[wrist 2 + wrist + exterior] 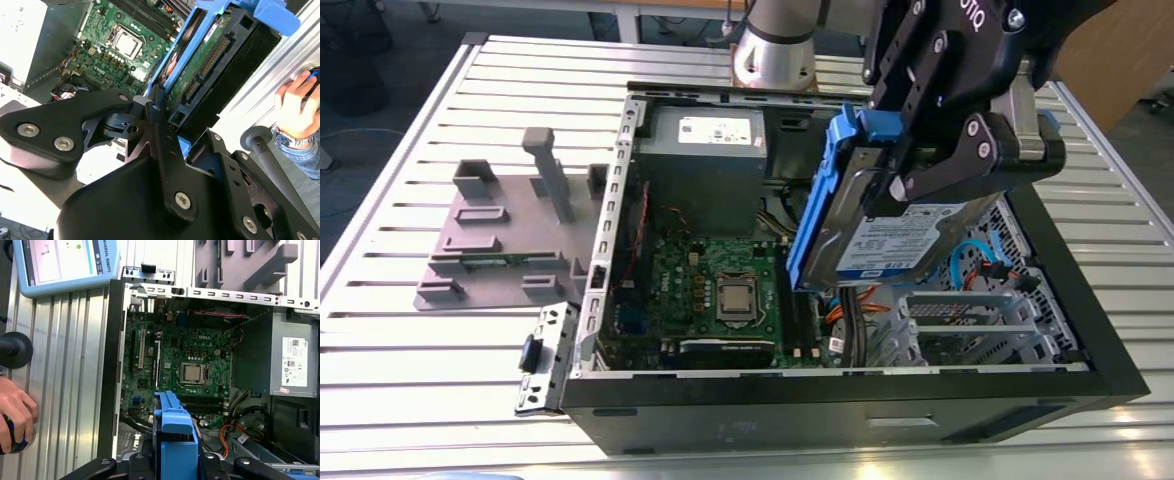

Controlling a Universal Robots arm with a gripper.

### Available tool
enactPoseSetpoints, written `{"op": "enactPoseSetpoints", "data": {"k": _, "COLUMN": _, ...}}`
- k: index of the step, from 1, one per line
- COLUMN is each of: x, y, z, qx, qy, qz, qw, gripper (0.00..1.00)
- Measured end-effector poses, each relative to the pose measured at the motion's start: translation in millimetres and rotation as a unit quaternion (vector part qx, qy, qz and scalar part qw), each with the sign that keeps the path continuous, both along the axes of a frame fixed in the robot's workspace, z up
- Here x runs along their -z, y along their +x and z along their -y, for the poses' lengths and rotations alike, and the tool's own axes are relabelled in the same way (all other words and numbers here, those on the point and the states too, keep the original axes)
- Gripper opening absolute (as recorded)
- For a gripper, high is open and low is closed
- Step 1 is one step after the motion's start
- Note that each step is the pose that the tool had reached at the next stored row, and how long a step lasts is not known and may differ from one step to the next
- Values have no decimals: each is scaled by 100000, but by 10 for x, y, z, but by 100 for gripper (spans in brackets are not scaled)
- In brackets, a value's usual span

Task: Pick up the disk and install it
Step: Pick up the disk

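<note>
The disk [907, 232] hangs in the air above the open computer case [1067, 300], tilted, its white label with the blue lower band facing the exterior camera and its blue bracket [831, 190] running along the edge at the exterior view's left; the gripper [945, 165] pinches it from above, black fingers [947, 175] pressed onto the drive's upper part, so the drive extends from the claw toward 7 o'clock in the exterior view; in the second wrist view the disk [200, 70] shows its green circuit-board underside and connector edge, rising toward 1 o'clock from the gripper [160, 120], with the blue bracket [260, 12] at its far end; in the first wrist view the bracket [175, 440] stands up from between the gripper [175, 462] links; beneath the drive in the exterior view lie orange and blue cables [974, 262] and a perforated metal drive cage [974, 325]; at 9 o'clock from the disk sits the green motherboard [720, 295] with its processor socket [736, 297], and at 10 o'clock the grey power supply box [707, 165]; the case rests on a slatted metal table [427, 340]; a grey fixture plate [507, 240] with upright blocks lies on the table well apart at 9 o'clock; in the first wrist view a person's hand [15, 420] rests on the table beside the case, near a black knob [14, 350], and a teach pendant [65, 262] lies at the case's corner
</note>
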State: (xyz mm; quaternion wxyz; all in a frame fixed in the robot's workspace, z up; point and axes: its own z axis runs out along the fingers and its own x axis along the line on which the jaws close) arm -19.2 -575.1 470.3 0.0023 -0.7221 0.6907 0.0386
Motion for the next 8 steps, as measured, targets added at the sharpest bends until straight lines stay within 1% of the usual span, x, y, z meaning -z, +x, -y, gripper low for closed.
{"op": "enactPoseSetpoints", "data": {"k": 8, "x": 4, "y": 12, "z": 39, "qx": -3, "qy": -1, "qz": 1, "qw": 100000, "gripper": 37}}
